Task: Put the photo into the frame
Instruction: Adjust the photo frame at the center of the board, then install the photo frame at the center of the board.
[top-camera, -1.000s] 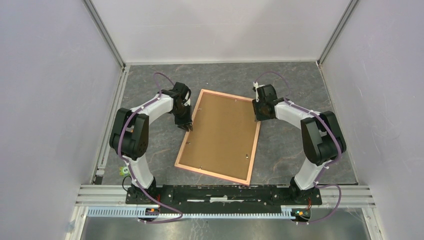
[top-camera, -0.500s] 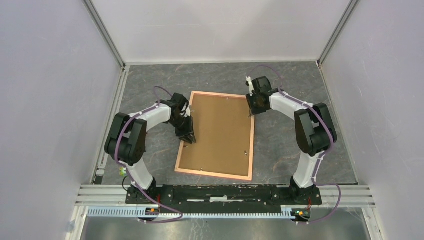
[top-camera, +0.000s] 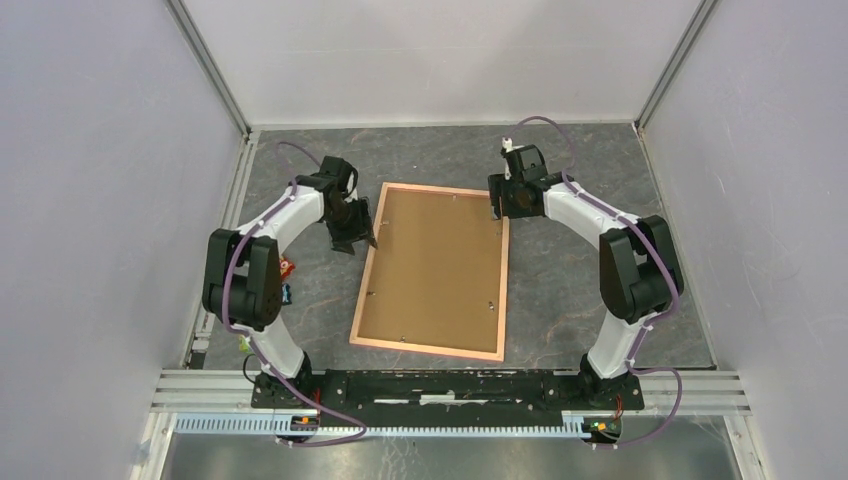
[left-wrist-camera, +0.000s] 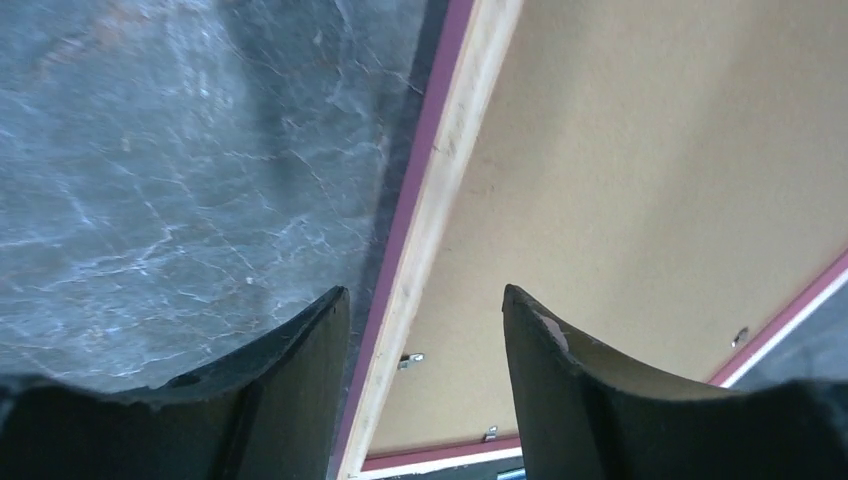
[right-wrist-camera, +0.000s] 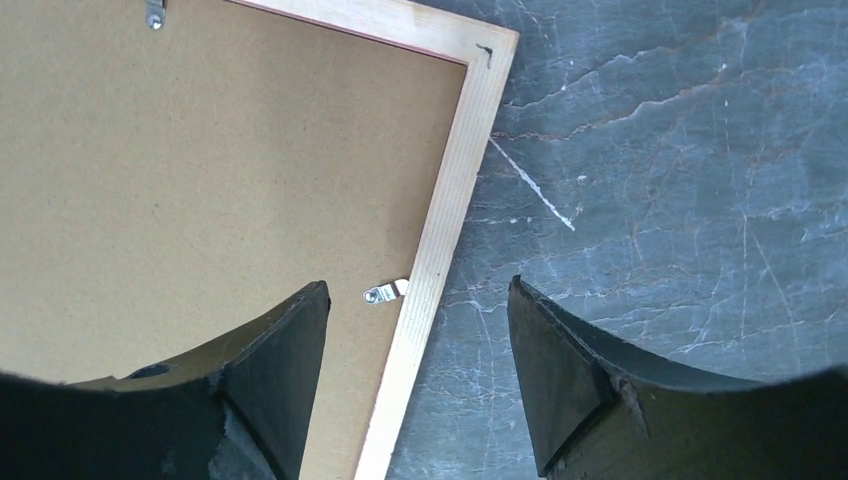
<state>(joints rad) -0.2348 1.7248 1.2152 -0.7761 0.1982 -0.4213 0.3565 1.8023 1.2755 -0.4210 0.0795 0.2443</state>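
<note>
The frame (top-camera: 428, 350) lies back-up, long axis 12 to 6 o'clock, brown backing board (top-camera: 435, 270) in it; the photo is probably beneath, unseen. The left gripper (top-camera: 360, 238) hovers over its 9 o'clock rail and the right gripper (top-camera: 497, 210) over its 1 o'clock corner. Both have jaws parted and empty, equally near.

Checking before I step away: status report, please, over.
Open: left gripper, right gripper, above the frame side edges. Face down, backing board fitted. No photo in view; nothing atop the board.

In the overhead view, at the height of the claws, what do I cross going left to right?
Left claw → left rail of the frame → brown backing board → right claw, over the frame's right rail.
</note>
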